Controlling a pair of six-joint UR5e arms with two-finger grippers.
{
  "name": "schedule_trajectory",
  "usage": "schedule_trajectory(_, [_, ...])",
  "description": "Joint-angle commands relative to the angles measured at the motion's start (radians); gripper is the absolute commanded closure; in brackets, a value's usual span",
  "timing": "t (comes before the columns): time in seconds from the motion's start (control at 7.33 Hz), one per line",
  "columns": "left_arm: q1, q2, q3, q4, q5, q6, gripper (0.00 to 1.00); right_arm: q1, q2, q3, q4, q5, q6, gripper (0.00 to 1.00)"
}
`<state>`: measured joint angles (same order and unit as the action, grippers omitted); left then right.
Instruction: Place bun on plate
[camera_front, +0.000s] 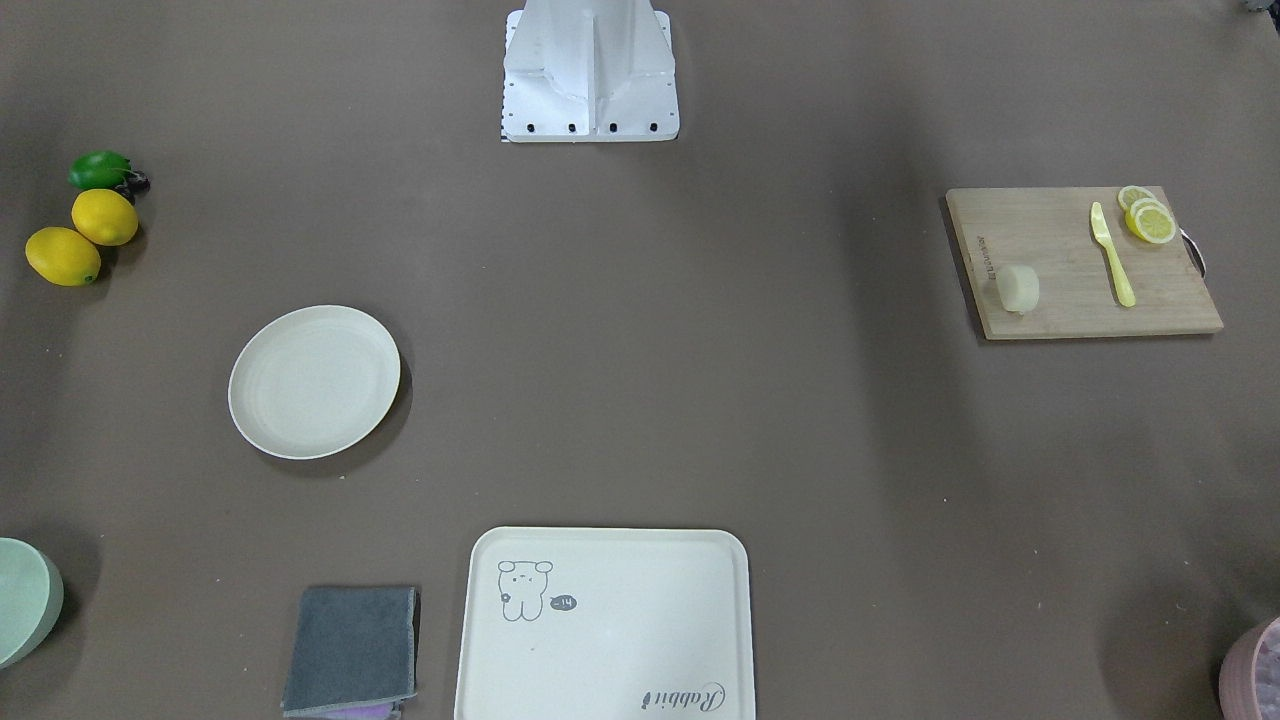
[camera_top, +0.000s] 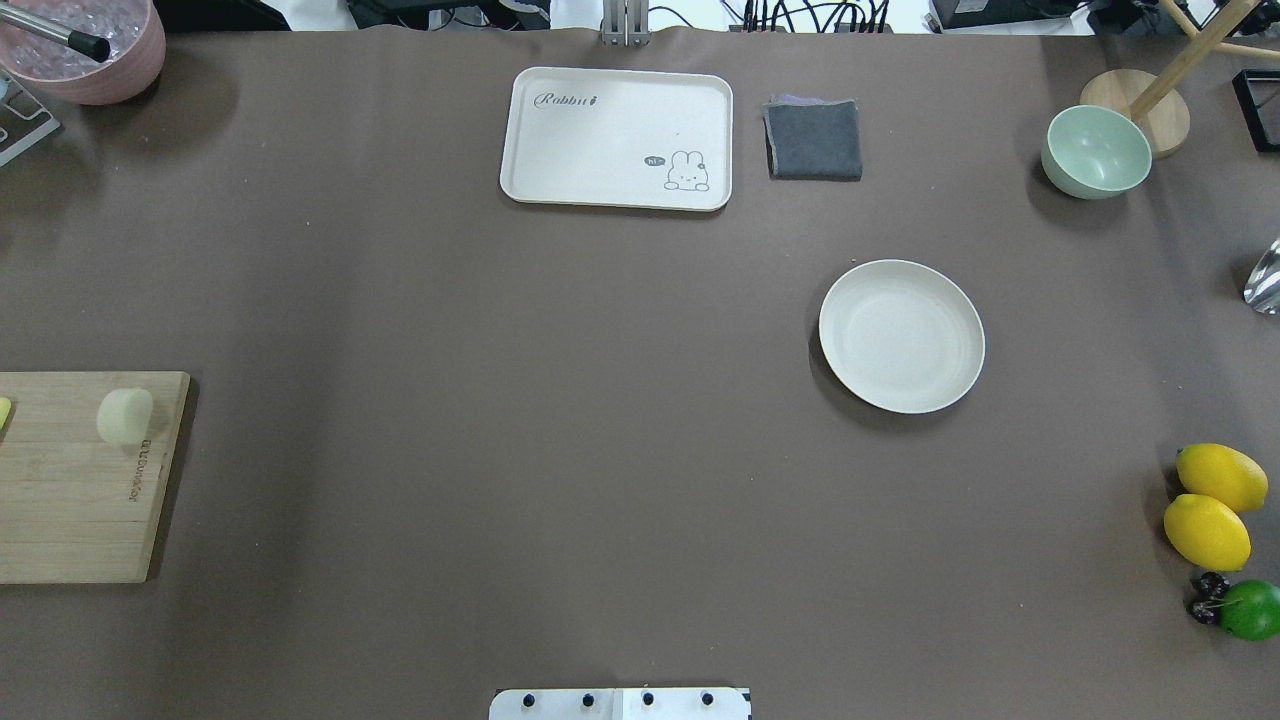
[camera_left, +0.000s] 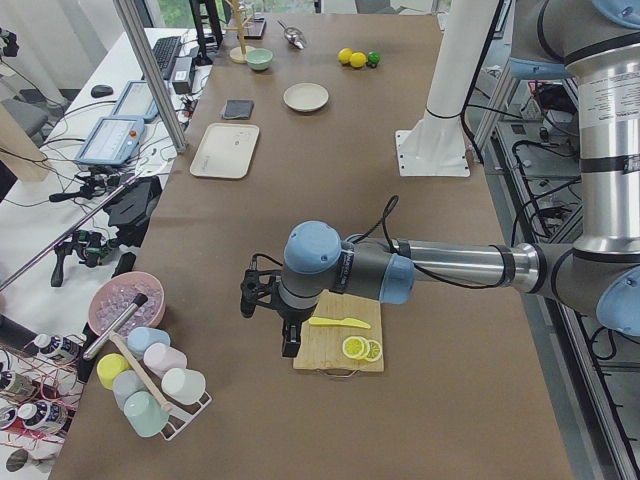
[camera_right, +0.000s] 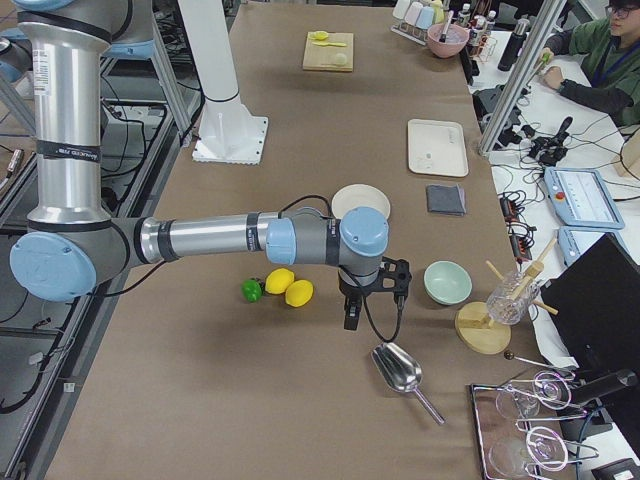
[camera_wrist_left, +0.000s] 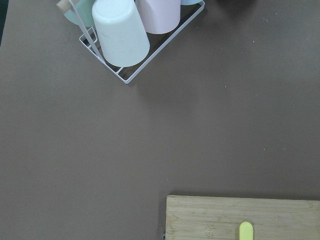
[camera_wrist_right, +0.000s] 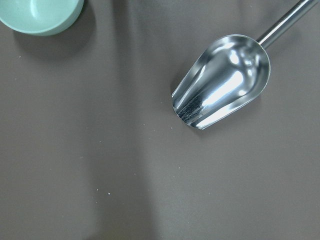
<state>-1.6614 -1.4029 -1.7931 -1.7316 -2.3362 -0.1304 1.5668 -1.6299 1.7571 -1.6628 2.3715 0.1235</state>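
The bun (camera_front: 1018, 288) is a small pale cream lump lying on a wooden cutting board (camera_front: 1060, 300) on the robot's left side; it also shows in the overhead view (camera_top: 125, 414). The round cream-white plate (camera_front: 314, 381) sits bare on the brown table on the robot's right side (camera_top: 901, 336). My left gripper (camera_left: 289, 342) hangs above the table beside the board's outer end, away from the bun. My right gripper (camera_right: 352, 318) hovers past the lemons, well apart from the plate. Whether either gripper is open or shut I cannot tell.
A yellow knife (camera_front: 1112, 253) and lemon slices (camera_front: 1148, 217) share the board. A cream tray (camera_top: 617, 138), grey cloth (camera_top: 814, 140) and green bowl (camera_top: 1096, 151) line the far side. Two lemons (camera_top: 1212, 505), a lime (camera_top: 1250, 609), a metal scoop (camera_wrist_right: 222, 82) and a cup rack (camera_wrist_left: 131, 35) lie at the table's ends.
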Motion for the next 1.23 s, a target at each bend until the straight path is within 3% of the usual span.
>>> schedule_trajectory(0.0, [0.002, 0.001, -0.002, 0.0, 0.0, 0.0, 0.02, 0.001, 0.004, 0.001, 0.0, 0.0, 0.001, 0.0])
schedule_trajectory(1.09, [0.002, 0.002, 0.009, 0.0, 0.002, -0.002, 0.02, 0.001, 0.011, 0.004, 0.002, 0.006, 0.002, 0.0])
